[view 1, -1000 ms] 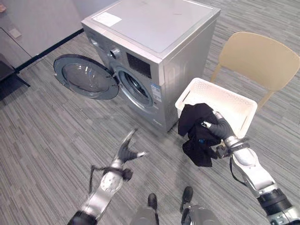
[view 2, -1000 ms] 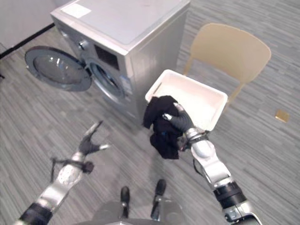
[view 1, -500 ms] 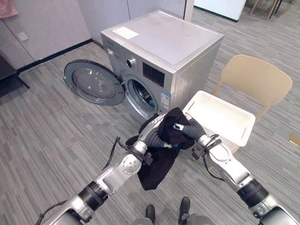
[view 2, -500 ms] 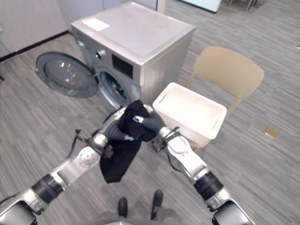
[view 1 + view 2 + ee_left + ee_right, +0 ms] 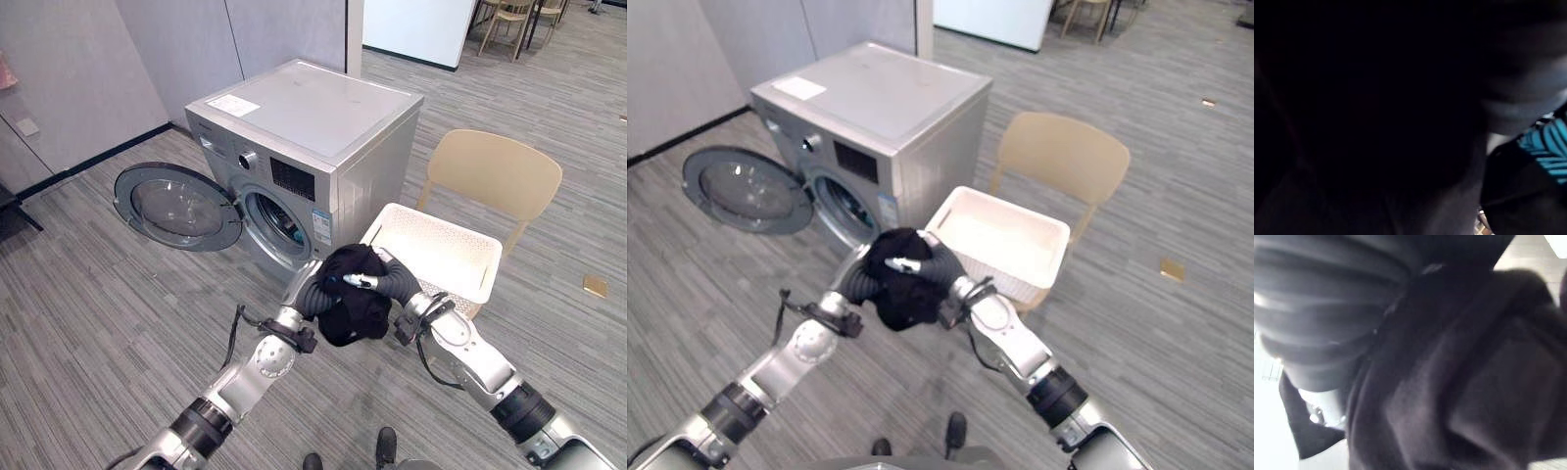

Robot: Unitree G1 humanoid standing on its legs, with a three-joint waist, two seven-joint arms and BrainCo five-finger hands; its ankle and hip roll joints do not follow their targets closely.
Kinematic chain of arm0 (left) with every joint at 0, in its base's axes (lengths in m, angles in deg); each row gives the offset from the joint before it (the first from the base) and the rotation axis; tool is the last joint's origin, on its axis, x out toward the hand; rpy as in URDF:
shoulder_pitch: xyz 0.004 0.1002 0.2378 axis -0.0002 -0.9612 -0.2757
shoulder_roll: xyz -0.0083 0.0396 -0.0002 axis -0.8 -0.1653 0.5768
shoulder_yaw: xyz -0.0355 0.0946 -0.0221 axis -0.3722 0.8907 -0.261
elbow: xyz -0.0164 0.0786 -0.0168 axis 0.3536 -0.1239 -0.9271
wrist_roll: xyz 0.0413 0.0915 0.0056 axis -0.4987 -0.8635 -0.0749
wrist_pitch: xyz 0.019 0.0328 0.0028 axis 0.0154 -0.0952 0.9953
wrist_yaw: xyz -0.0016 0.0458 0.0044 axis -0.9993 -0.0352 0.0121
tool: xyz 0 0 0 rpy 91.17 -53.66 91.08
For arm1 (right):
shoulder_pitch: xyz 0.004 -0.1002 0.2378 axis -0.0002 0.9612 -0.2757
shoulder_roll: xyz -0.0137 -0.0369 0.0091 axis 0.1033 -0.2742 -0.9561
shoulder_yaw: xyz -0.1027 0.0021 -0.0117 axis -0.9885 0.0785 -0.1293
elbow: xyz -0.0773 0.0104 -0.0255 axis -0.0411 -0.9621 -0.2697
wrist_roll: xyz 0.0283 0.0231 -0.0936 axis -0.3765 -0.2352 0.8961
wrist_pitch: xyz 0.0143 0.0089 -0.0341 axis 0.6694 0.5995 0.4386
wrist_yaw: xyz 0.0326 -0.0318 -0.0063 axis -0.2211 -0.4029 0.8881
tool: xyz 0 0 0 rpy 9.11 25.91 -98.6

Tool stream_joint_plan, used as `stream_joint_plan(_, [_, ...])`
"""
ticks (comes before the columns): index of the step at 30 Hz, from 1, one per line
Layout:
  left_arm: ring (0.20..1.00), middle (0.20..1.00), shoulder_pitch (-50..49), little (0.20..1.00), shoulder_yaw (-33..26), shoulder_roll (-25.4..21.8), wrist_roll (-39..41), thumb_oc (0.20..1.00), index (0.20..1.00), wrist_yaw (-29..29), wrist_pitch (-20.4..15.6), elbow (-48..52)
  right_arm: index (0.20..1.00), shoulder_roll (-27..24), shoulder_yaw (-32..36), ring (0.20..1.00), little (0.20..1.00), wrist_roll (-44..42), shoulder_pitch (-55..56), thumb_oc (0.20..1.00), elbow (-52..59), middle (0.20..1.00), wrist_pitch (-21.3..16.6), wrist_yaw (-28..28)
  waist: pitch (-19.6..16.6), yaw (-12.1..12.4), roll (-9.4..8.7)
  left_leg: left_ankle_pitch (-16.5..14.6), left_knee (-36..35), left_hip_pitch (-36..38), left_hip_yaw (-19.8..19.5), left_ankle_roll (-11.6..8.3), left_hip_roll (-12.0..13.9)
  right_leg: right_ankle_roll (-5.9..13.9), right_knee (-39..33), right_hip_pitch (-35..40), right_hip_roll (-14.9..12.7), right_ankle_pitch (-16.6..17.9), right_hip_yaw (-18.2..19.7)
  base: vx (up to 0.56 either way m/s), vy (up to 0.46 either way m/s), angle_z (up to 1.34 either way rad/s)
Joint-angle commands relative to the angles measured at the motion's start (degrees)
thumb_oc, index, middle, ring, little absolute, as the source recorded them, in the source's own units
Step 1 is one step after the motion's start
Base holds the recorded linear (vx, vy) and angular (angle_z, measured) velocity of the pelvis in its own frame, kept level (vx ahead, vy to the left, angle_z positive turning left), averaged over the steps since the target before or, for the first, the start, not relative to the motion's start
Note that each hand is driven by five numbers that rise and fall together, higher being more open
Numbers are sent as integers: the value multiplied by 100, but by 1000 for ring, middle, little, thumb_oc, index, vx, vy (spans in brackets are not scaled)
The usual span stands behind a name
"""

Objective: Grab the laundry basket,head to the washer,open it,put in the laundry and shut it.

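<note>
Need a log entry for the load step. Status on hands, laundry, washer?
Left hand closing and right hand opening on the black garment, bunched between them. Washer door open. White basket beside the washer. Path to the drum clear.

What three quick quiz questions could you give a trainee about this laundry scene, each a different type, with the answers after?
1. True or false: the washer door is open.
2. Multiple choice: where is the black garment? A) inside the white basket B) bunched between the left robot hand and the right robot hand, in front of the washer C) lying on the tan chair
3. Short answer: what stands directly beside the washer, on the chair's seat?

Key
1. True
2. B
3. The white basket
</note>
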Motion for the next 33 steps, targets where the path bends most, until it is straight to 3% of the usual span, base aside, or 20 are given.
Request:
stream_joint_plan(1, [200,200,142,200,-434,-8,177,200,200,-265,-167,53,1000,286,302,1000,1000,172,-139,1000,644,1000,-381,17,-185,17,-192,-359,-36,-119,-108,-35,-239,501,216,565,-139,-1008,51,0,0,0])
stream_joint_plan(8, [200,200,-654,200,-1157,1,497,200,200,-258,-142,139,1000,-533,1117,1000,1000,1525,480,1000,1080,1000,-393,-285,-213,-8,-164,-326,-36,-121,-133,-50,-225,490,190,596,-124,-1009,18,5,-8,2])
stream_joint_plan(10, [200,200,-1213,200,-1594,77,772,200,200,-160,-145,102,1000,-792,1682,1000,1000,1969,1252,1000,1101,1000,-370,-336,-215,-31,-150,-321,-36,-114,-145,-47,-219,496,174,614,-116,-1006,16,8,-15,-1])
stream_joint_plan(19, [200,200,-2206,200,-2623,277,1538,200,200,255,19,-808,1000,-756,2563,1000,1000,2790,2533,1000,-466,1000,-148,-407,-72,-22,-124,-279,-36,-144,-231,-21,-224,489,143,579,-77,-1010,24,-19,-11,0])
stream_joint_plan(24, [200,200,-2252,200,-3120,419,1959,200,200,327,110,-1596,1000,-555,2812,1000,1000,3075,2528,1000,-1814,1000,-103,-703,352,134,-224,-348,726,-877,-349,-20,-265,428,178,322,-191,-969,-122,-134,-7,13])
stream_joint_plan(26, [200,200,-2179,200,-3137,421,2018,200,200,333,129,-1683,1000,-498,2857,1000,1000,3050,2489,1000,-2037,1000,-80,-755,412,132,-247,-364,889,-1086,-243,-48,-243,428,207,227,-257,-961,-284,-101,23,62])
stream_joint_plan(27, [200,200,-2125,200,-3152,444,2068,200,200,301,138,-1752,1000,-443,2858,1000,1000,3084,2466,1000,-2276,1000,-15,-856,445,131,-236,-402,935,-1157,183,-58,-164,440,212,169,-355,-958,-569,-55,42,62])
stream_joint_plan(28, [200,200,-2124,200,-3153,444,2068,200,200,301,138,-1752,1000,-443,2856,1000,1000,3085,2462,1000,-2281,1000,-17,-858,443,128,-235,-406,943,-1164,180,-58,-163,439,213,166,-355,-959,-571,-54,71,70])
stream_joint_plan(30, [200,200,-2066,200,-3118,420,2023,200,200,281,153,-1802,1000,-423,2792,1000,1000,3174,2412,1000,-2467,1000,59,-920,438,55,-222,-658,1057,-1111,768,-45,10,485,235,203,-467,-1057,-829,139,120,107])
stream_joint_plan(31, [200,200,-2057,200,-3046,472,1985,200,200,291,160,-1916,1000,-374,2645,1000,1000,3283,2360,1000,-2560,1000,126,-890,370,-4,-215,-732,1091,-993,1233,28,94,498,331,319,-587,-1140,-1201,209,158,119])
stream_joint_plan(33, [200,200,-2055,200,-3051,472,1984,200,200,289,156,-1921,1000,-370,2637,1000,1000,3286,2350,1000,-2570,1000,122,-894,375,-22,-217,-745,1113,-1003,1219,29,96,500,336,324,-589,-1147,-1215,125,134,93])
